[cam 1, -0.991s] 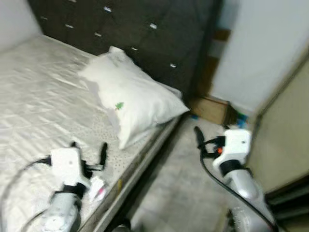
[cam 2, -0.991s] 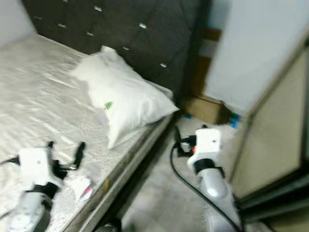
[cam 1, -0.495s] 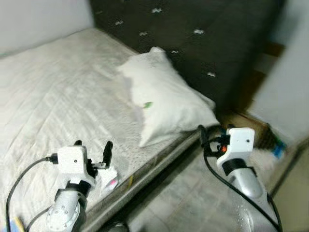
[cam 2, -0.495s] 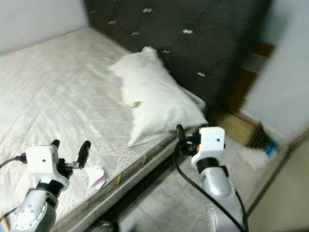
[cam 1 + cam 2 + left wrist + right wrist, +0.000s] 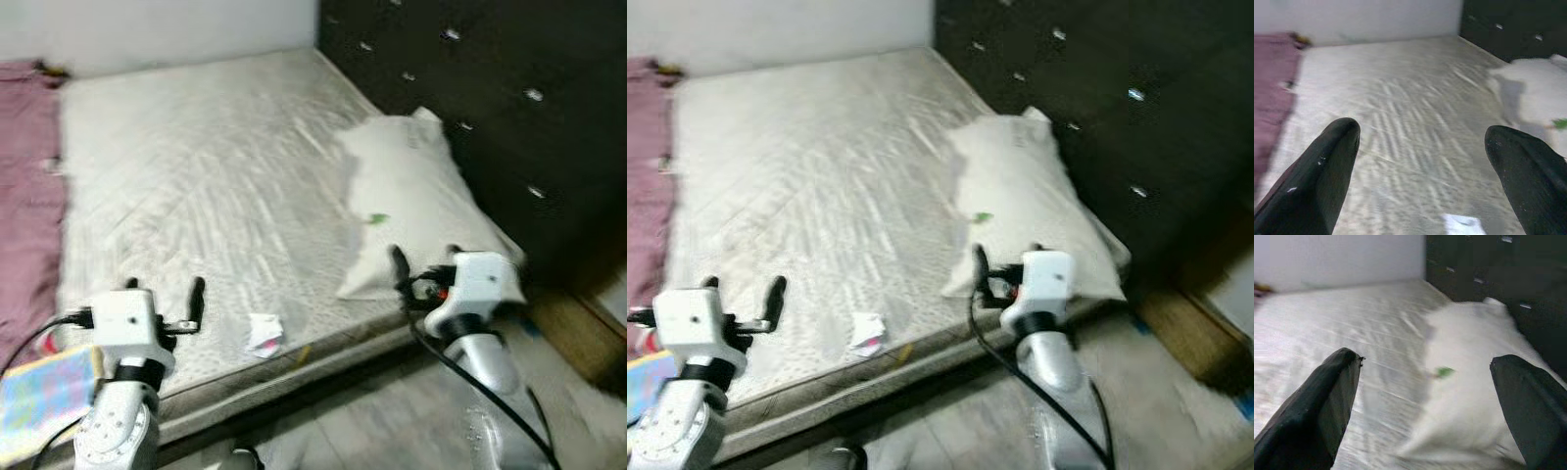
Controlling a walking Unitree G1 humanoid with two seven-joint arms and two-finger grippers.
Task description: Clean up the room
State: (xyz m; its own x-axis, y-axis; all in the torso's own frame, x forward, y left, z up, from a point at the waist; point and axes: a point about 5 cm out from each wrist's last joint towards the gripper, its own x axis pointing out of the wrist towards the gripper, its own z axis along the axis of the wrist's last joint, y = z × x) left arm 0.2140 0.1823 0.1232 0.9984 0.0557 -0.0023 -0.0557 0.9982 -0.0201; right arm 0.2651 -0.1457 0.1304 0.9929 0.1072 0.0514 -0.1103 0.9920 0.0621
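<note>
Motion blur softens the bed (image 5: 225, 176) and pillow (image 5: 411, 196). A colourful object (image 5: 44, 401) at the picture's edge is cut off, too blurred to identify.

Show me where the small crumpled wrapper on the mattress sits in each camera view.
Left eye view: crumpled wrapper near the mattress's front edge, between both grippers.
Right eye view: same spot.
Left wrist view: pale scrap low between the fingers.
Right wrist view: not in it.
Shared landmark: white pillow with its green mark.
</note>
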